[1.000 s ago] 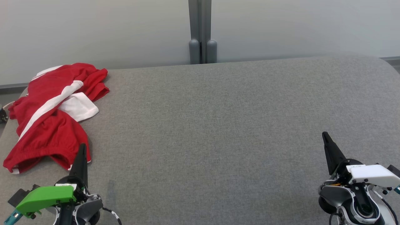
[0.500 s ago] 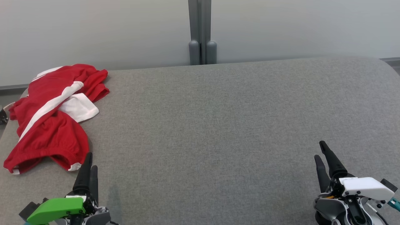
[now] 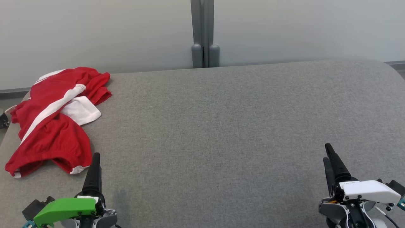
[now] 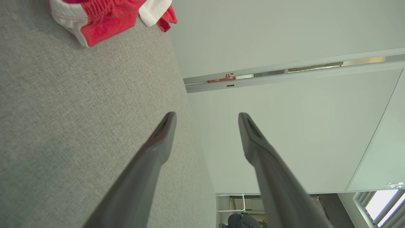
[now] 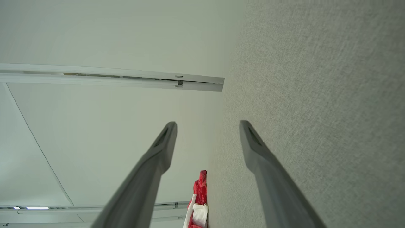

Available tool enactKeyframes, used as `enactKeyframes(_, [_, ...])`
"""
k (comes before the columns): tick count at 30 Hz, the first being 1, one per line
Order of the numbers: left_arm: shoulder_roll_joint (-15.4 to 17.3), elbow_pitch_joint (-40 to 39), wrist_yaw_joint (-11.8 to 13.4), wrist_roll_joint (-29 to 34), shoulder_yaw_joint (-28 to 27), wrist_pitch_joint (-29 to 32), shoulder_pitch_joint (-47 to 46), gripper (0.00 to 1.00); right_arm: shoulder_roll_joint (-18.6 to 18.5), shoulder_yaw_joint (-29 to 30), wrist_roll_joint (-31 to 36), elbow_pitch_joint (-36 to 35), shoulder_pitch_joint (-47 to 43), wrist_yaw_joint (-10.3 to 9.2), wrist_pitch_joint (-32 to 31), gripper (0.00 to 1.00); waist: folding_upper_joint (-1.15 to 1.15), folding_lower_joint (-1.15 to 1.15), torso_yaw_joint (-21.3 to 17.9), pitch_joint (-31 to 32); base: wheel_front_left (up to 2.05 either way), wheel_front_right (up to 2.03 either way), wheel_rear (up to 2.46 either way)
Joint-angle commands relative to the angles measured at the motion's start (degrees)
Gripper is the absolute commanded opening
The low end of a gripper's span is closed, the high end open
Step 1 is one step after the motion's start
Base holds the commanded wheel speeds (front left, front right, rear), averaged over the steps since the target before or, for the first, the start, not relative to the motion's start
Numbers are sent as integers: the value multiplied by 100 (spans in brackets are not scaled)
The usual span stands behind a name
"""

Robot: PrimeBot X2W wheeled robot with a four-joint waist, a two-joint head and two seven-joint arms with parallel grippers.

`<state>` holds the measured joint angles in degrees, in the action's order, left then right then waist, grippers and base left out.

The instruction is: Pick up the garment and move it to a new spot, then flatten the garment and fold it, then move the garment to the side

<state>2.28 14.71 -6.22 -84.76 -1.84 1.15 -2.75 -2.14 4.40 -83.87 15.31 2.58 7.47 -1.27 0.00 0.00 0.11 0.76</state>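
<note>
While the red-and-white garment (image 3: 50, 123) lies crumpled at the left end of the grey padded table (image 3: 221, 126), you have both grippers low at its near edge, holding nothing. Your left gripper (image 4: 207, 115) has its two fingers spread wide apart, with the tips near the garment's closest hem but not touching it. Your right gripper (image 5: 208, 123) is spread just as wide, well apart from the cloth at the table's other end.

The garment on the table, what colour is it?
Red with white stripes and trim; the garment shows best in the head view.
</note>
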Motion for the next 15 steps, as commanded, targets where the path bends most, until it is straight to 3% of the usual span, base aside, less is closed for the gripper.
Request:
enactKeyframes(1, [30, -145, 45, 205, 37, -57, -55, 100, -36, -5, 201, -140, 29, 1, 67, 100, 0, 0, 1, 4, 0, 0, 0])
enactKeyframes(15, [40, -439, 354, 1884, 477, -371, -28, 100, -46, -105, 1767, -553, -81, 1, 382, 100, 0, 0, 15, 35, 0, 0, 0])
